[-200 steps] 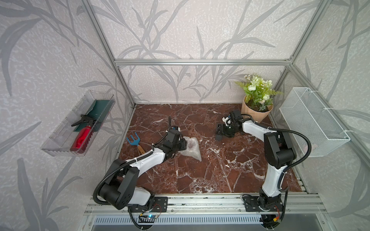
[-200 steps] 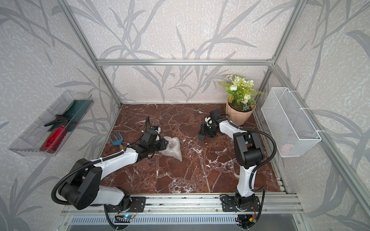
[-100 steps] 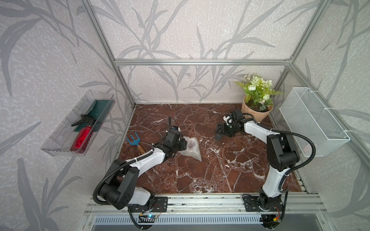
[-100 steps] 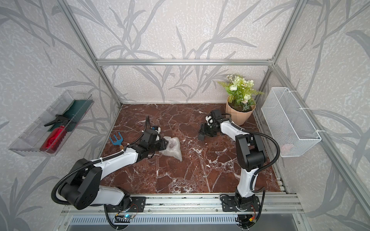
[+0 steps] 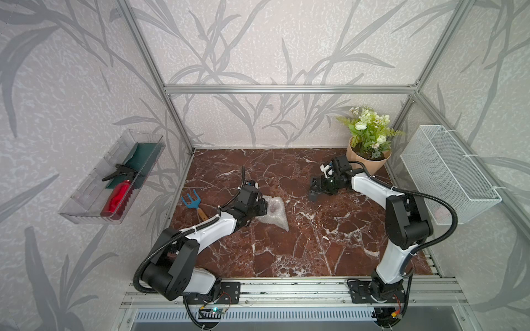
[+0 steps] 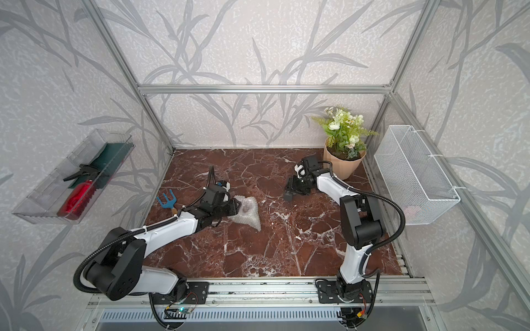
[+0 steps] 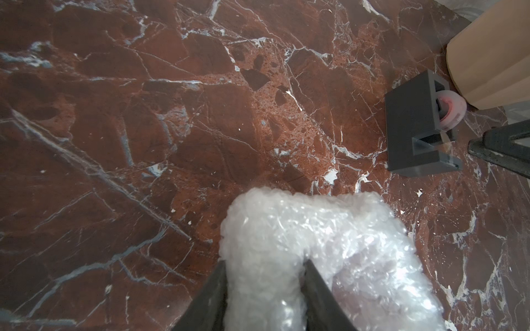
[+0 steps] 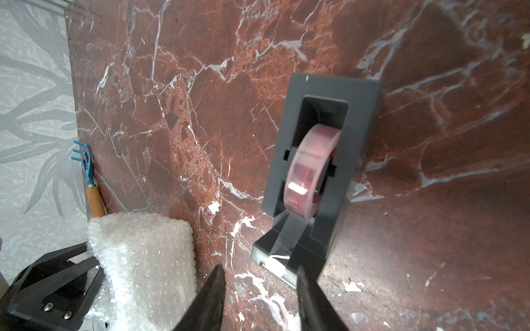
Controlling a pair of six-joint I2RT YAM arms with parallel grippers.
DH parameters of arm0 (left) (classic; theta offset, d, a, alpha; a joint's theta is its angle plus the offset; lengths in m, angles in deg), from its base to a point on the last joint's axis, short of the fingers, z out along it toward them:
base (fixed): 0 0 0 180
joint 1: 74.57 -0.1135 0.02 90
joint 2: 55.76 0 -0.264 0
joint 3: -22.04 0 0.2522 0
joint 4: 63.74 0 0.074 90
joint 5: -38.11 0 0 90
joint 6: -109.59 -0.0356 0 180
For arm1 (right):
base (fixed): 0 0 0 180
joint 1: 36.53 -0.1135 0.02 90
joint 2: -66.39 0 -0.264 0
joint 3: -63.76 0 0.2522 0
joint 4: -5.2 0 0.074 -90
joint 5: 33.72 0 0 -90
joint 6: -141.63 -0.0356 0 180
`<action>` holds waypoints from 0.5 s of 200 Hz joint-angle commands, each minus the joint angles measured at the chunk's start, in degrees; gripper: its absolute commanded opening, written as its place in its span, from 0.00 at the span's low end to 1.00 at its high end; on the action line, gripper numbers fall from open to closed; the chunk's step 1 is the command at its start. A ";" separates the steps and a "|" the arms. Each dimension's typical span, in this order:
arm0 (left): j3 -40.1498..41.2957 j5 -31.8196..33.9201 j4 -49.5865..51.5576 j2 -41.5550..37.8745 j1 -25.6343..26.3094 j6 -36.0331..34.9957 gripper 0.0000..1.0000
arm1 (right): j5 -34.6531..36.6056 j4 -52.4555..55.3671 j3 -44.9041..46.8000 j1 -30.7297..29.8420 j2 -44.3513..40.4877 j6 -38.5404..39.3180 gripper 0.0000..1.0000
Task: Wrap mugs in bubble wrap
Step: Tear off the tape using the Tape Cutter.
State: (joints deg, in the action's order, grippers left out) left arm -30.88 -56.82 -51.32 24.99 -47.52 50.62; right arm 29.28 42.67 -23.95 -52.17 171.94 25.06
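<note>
On the table (image 5: 315, 243), left gripper (image 7: 265, 263) clamps the wrap (image 7: 344, 229) so it can't unfold; right gripper (image 8: 259, 269), spread and empty, lines up for tape (image 8: 312, 166).

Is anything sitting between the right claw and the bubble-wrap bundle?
Only the black tape dispenser, just ahead of the right gripper. Past it, bare marble table up to the bubble wrap held by the left gripper.

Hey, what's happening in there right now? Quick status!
Left claw clamped on the bubble wrap bundle. Right claw open, at the cutter end of the tape dispenser. Nothing blocking either claw.
</note>
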 commanded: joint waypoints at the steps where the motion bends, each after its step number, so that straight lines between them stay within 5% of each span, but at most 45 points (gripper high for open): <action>1: 1.98 0.53 5.40 -0.15 0.52 -0.67 0.40 | -0.05 -0.75 0.97 -0.18 1.04 -0.76 0.41; 100: 1.90 0.72 5.50 -0.15 0.52 -0.71 0.39 | -1.12 -2.87 0.81 -0.18 3.73 -2.28 0.35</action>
State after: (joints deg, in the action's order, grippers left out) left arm -30.86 -56.65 -51.30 24.99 -47.50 50.62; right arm 29.17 40.46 -23.62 -52.17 174.33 23.38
